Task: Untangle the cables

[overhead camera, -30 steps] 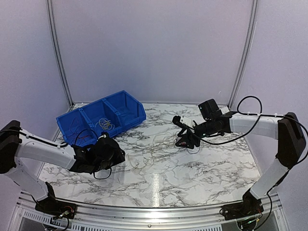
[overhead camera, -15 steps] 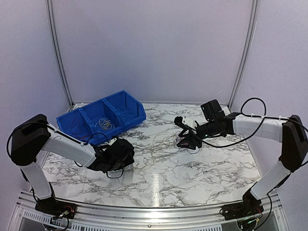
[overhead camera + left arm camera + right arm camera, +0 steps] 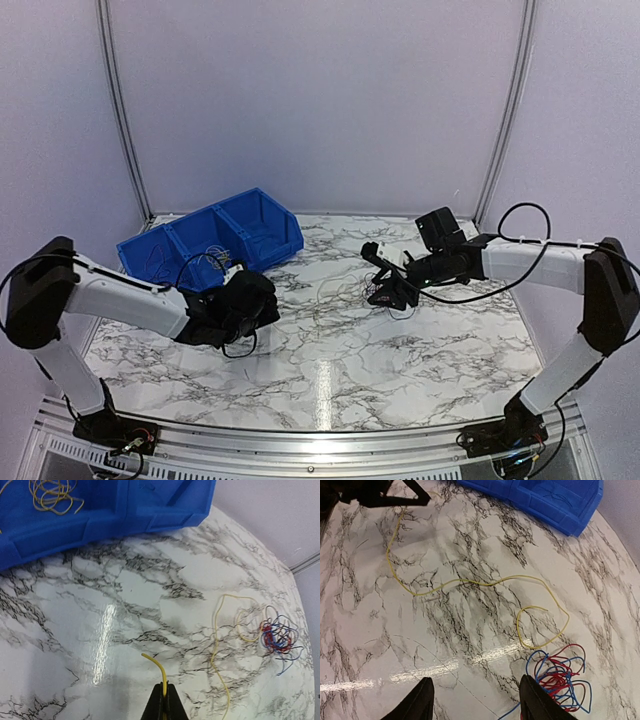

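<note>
Two wire groups on the desk (image 3: 330,350): a long yellow wire (image 3: 470,582) and a red and blue tangle (image 3: 560,677).
Yellow wire: it snakes over the marble from the upper left of my right wrist view, across the middle, to a small loop just beside the tangle.
Tangle: flat on the desk at the lower right of my right wrist view, and at the right edge of my left wrist view.
Left fingers (image 3: 164,702): I see them pinched tight on one end of the yellow wire; its short tip curls up past them.
Right fingers (image 3: 384,292): spread apart with nothing between them, low over the desk, the tangle just by one tip.
Blue bin (image 3: 210,245): left of centre in my top view, at the desk's far edge.
Bin contents: a yellow clump (image 3: 50,492) lies in the middle compartment.
</note>
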### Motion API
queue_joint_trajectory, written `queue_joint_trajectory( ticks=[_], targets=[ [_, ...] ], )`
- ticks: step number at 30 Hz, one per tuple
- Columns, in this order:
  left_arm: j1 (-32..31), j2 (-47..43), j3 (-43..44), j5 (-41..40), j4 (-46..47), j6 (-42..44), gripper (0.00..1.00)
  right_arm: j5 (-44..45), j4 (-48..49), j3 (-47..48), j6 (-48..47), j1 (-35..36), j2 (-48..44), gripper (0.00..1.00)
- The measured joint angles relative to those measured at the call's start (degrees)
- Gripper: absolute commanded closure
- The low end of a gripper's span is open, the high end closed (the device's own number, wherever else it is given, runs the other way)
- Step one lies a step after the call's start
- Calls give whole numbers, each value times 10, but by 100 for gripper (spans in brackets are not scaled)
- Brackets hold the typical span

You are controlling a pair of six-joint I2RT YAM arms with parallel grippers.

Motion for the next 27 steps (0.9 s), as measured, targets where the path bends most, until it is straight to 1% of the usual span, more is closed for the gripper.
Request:
queue_joint_trajectory(
  ticks=[4,7,13,18,22,24,27],
  targets=[
    [-1,-107,-17,-20,-7,33,100,37,4,23,24,0,21,42],
    [-2,-186,-38,-37,-17,50,100,56,1,78,44,1,62,42],
    [-3,-231,-87,-50,-48,59,100,73,-9,208,83,9,175,43],
    [-4,-262,-129,-58,-70,55,100,83,-35,301,108,27,274,47],
    [-7,-290,-148,-64,-76,48,100,83,-63,325,127,40,327,47],
    [-8,-298,-153,-68,-77,45,100,83,-76,325,134,46,337,47],
    [-9,-303,-155,-72,-80,43,100,93,-90,325,145,53,340,50]
  ],
)
